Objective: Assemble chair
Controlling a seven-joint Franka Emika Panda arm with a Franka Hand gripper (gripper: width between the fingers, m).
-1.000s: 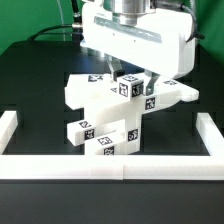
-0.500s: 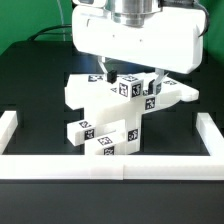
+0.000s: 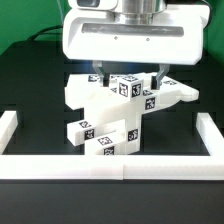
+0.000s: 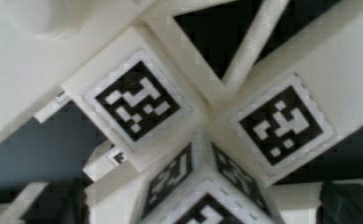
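The chair's white tagged pieces sit in a cluster at the middle of the black table. A flat panel lies at the exterior view's left, a tagged block stands in the middle, and a bar reaches to the right. Two short tagged bars lie in front. My gripper hangs right above the cluster, open, with one finger on each side of the tagged block and apart from it. The wrist view is mostly filled by the chair's tagged white pieces, very close. My fingertips show there at the bottom left and bottom right.
A low white border wall runs along the front, with side walls at the exterior view's left and right. The black table lies around the cluster.
The gripper's body has turned in place and looms larger. Its fingers stand wider apart. The chair pieces have not moved.
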